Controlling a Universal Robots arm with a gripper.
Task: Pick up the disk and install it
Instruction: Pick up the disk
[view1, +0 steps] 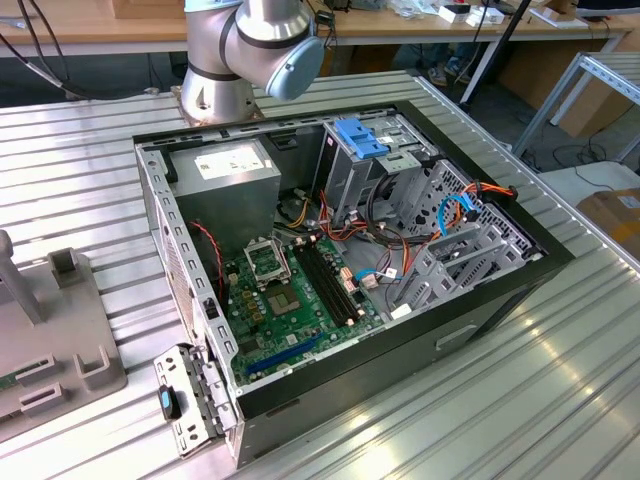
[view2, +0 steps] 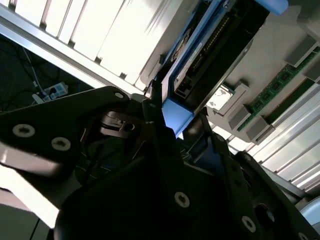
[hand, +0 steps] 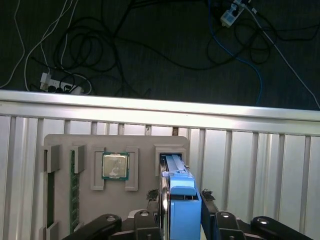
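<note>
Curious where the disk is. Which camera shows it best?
The first wrist view: the disk stands upright in the grey holder's slot, blue rail facing us. The second wrist view shows its edge, skewed. The exterior view faces the computer case.

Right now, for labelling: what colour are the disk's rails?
Bright blue; see the disk in first wrist view.

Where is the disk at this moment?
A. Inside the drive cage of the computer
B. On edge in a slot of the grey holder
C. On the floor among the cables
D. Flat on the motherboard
B: in the first wrist view the disk stands in the grey holder's slot, the tool closing on it.
</note>
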